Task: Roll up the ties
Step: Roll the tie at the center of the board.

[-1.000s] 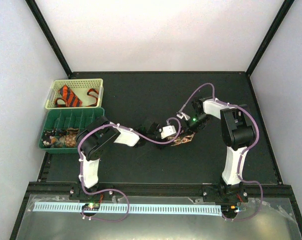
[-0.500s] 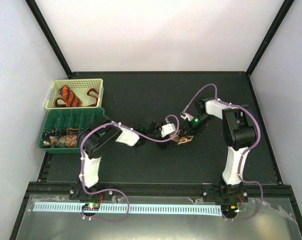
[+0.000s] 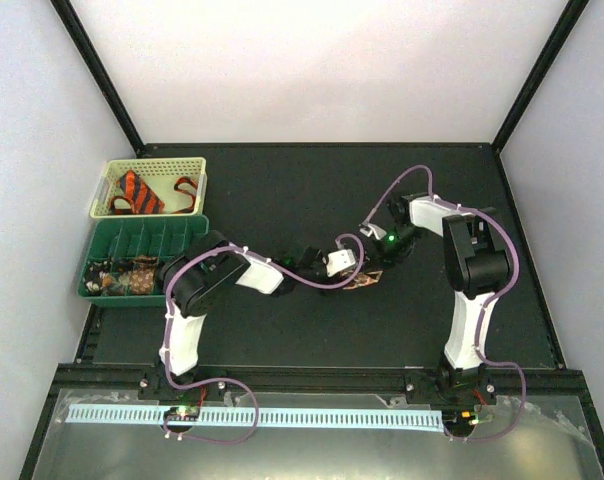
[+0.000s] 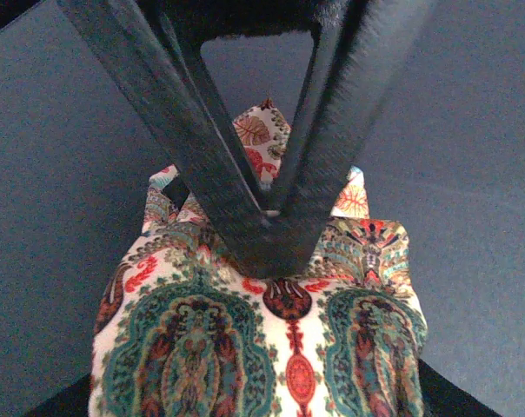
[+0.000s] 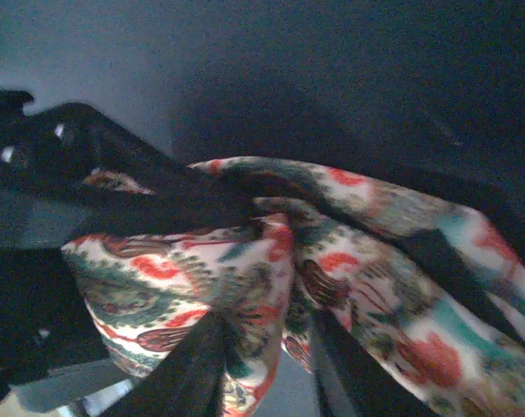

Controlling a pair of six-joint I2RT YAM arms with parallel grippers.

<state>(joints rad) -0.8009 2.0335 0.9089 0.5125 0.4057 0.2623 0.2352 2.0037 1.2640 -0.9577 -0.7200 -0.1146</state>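
Black table (image 3: 282,190) carries the tie (image 4: 262,347), bunched right at your fingertips. Your left gripper (image 4: 271,248) presses its tips into the cloth; whether they pinch it, I cannot tell. Your right gripper (image 5: 267,369) clamps a fold. Likely mid-roll: next, wind tighter without letting it spring open.

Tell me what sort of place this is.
Probably a robotics lab test cell: white wall panels in a black metal frame enclose a black matte tabletop, two white-and-black robot arms are bolted at its near edge, and a green plastic divider tray sits at the left.
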